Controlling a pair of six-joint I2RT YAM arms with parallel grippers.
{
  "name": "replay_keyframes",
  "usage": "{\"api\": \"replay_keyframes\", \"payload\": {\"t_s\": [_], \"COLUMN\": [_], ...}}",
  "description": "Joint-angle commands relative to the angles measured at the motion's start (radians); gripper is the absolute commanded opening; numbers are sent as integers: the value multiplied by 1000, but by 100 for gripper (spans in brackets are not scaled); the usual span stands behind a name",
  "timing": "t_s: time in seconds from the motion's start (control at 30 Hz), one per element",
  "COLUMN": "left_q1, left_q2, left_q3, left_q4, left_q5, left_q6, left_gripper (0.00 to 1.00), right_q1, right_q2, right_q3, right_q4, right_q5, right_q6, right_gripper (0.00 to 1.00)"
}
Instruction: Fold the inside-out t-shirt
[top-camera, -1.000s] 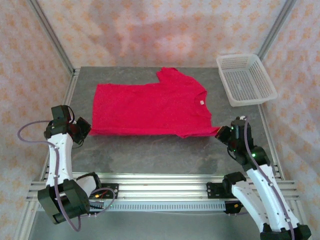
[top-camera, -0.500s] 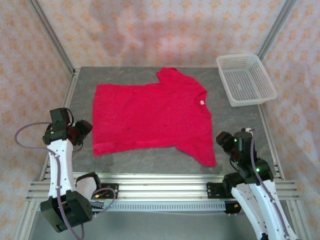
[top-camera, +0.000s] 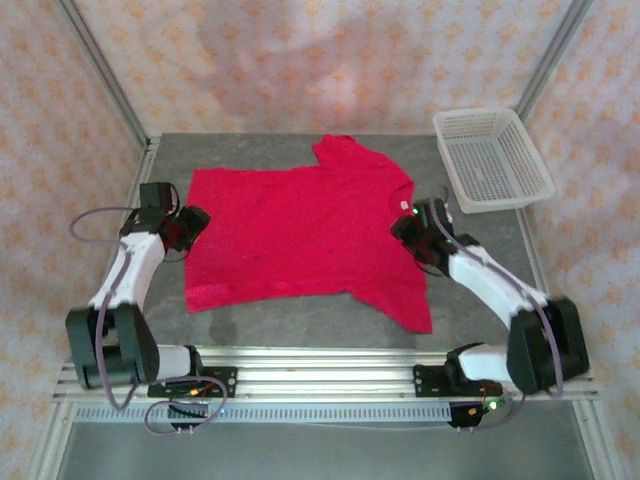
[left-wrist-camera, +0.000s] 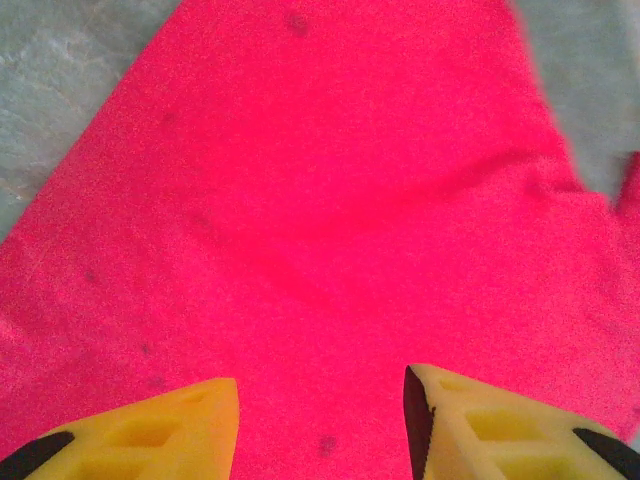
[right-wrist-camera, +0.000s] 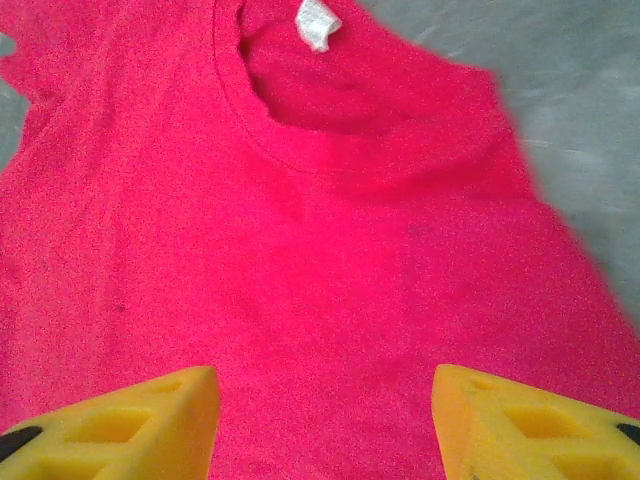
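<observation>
Overhead view brightly, evenly lit by soft diffuse light from above; shadows on table (top-camera: 280, 325) kept faint, soft-edged. Red of t-shirt (top-camera: 300, 225) oversaturated, weave detail lost. Wrist views softened: cloth edge smeared at far right, yellow fingers (left-wrist-camera: 150, 430) rendered slightly out of focus at near edge.

One red t-shirt (top-camera: 300, 230), one white basket (top-camera: 492, 158), two claws (top-camera: 193, 222) (top-camera: 405, 228)

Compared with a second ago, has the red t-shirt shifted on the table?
Yes. The red t-shirt has spread: its near edge and near sleeve now lie closer to the aluminium rail in front, while its far edge sits where it was.
</observation>
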Motion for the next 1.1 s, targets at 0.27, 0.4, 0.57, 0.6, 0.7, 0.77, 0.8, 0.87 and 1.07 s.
{"api": "replay_keyframes", "payload": {"t_s": [0.27, 0.4, 0.57, 0.6, 0.7, 0.77, 0.8, 0.87, 1.07], "left_q1": [-10, -10, -12, -13, -15, -19, -21, -27, -63], "left_q2": [523, 749, 938, 964, 1024, 1047, 1044, 1009, 759], "left_q3": [369, 562, 797, 839, 944, 997, 1012, 1012, 893], "left_q4": [98, 42, -61, -78, -113, -134, -139, -138, -146], "left_q5": [-39, -41, -29, -29, -23, -7, -1, 2, -62], "left_q6": [-41, -31, -16, -11, -2, 7, 14, 28, 71], "left_gripper": [46, 46, 46, 46, 46, 47, 48, 48, 49], "right_q1": [-44, -84, -128, -136, -156, -167, -172, -175, -160], "right_q2": [568, 739, 889, 911, 949, 964, 964, 952, 746], "right_q3": [437, 600, 776, 811, 886, 940, 972, 1032, 1068], "right_q4": [145, 75, -51, -73, -106, -136, -150, -187, -302], "right_q5": [-2, -9, 11, 17, 30, 27, 19, -4, -70], "right_q6": [27, 43, 55, 52, 34, 16, -1, -42, -161], "right_gripper": [54, 51, 49, 48, 48, 48, 47, 47, 50]}}
